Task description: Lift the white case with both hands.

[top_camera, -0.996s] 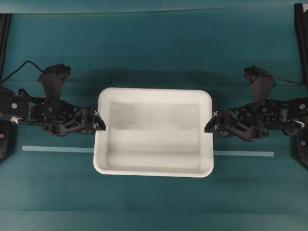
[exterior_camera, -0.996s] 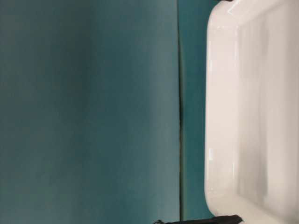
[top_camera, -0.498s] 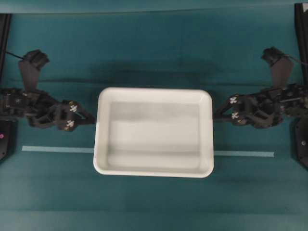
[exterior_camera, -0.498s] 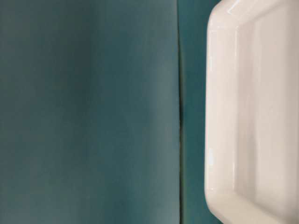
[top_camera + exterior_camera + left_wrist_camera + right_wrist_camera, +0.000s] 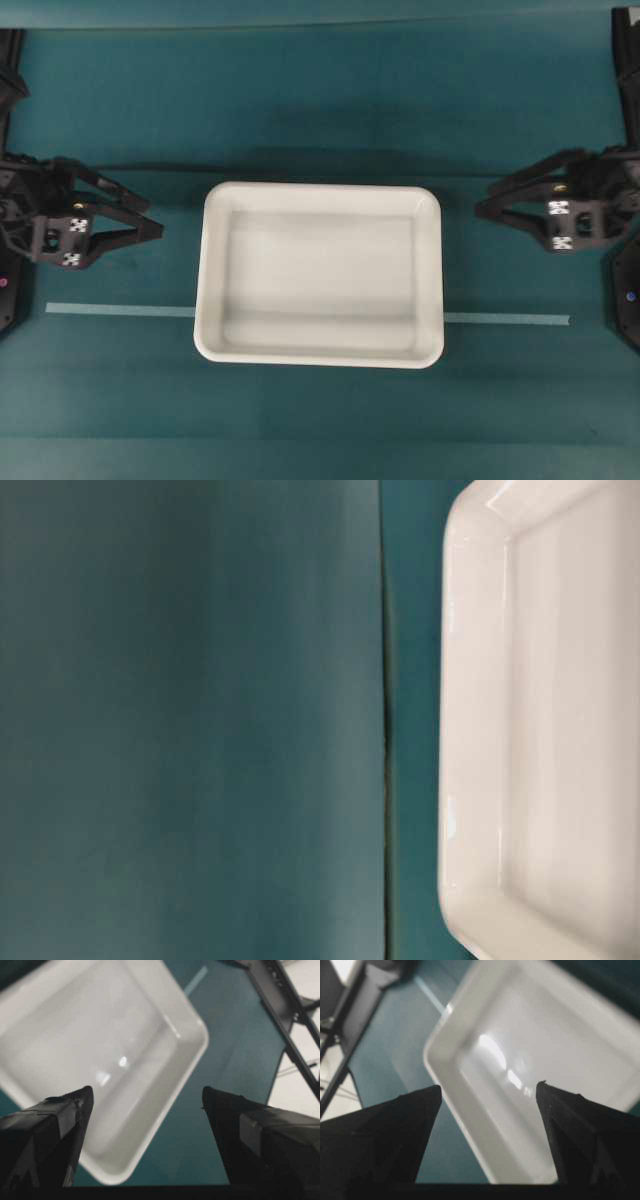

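The white case (image 5: pixel 320 275) lies flat on the teal table, empty, its long sides running left to right. My left gripper (image 5: pixel 155 220) is open and empty, clear of the case's left rim. My right gripper (image 5: pixel 483 201) is open and empty, clear of the right rim. In the left wrist view the case (image 5: pixel 90 1045) lies ahead of the wide-open left gripper (image 5: pixel 147 1091). In the right wrist view the case (image 5: pixel 545 1035) lies ahead of the wide-open right gripper (image 5: pixel 490 1085). The table-level view shows only one end of the case (image 5: pixel 540 730).
A pale tape strip (image 5: pixel 110 310) runs across the table and passes under the case. Black frame posts (image 5: pixel 625 60) stand at the far corners. A dark seam (image 5: pixel 384 730) shows in the cloth in the table-level view.
Both grippers have left the case's short rims, drawn back outward toward the table's sides, and stayed wide open. The case lies where it was.
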You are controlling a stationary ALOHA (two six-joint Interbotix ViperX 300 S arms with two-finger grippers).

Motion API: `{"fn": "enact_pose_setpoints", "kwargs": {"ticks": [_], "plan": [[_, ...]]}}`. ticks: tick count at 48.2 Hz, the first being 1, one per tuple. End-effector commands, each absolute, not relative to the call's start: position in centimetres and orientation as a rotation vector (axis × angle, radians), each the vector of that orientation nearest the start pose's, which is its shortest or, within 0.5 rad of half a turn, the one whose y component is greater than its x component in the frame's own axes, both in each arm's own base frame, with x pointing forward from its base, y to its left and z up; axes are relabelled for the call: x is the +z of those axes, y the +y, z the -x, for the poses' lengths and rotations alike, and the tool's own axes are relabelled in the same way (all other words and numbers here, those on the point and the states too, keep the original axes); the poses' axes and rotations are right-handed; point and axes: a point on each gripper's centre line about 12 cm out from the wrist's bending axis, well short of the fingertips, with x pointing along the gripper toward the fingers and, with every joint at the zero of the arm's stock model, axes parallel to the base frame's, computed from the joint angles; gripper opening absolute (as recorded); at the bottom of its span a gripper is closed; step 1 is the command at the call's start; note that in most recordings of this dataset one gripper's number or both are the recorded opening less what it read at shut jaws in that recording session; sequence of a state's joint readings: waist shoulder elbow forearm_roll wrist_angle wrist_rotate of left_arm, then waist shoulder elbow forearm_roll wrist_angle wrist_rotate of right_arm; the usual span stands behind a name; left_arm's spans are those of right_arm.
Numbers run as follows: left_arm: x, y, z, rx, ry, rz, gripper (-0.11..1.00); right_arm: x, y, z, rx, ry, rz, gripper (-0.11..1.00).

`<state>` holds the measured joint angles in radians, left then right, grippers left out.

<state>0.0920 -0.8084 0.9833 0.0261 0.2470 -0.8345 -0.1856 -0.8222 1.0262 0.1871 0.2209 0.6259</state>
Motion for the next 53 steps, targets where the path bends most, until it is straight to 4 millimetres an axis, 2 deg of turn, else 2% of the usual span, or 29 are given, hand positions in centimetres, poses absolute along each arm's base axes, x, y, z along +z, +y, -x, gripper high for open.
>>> {"fn": "enact_pose_setpoints", "kwargs": {"ticks": [1,25,42,53], "plan": [[29.3,2.2,-22.9,0.236,0.325,0.766,0.93,28.4,-3.8,-21.7,-0.281,0.280,-0.788,0.83],[32.8,1.9,-20.4,0.152,0.198,0.505,0.93,33.0,-3.6,-18.1,-0.242,0.121,-0.557,0.83],[35.8,1.7,-18.0,0.110,0.081,0.279,0.93,34.3,-2.7,-16.4,-0.199,0.109,-0.436,0.83],[37.1,1.6,-16.8,0.101,0.027,0.228,0.93,34.8,-2.3,-15.5,-0.175,0.102,-0.338,0.83]]}}
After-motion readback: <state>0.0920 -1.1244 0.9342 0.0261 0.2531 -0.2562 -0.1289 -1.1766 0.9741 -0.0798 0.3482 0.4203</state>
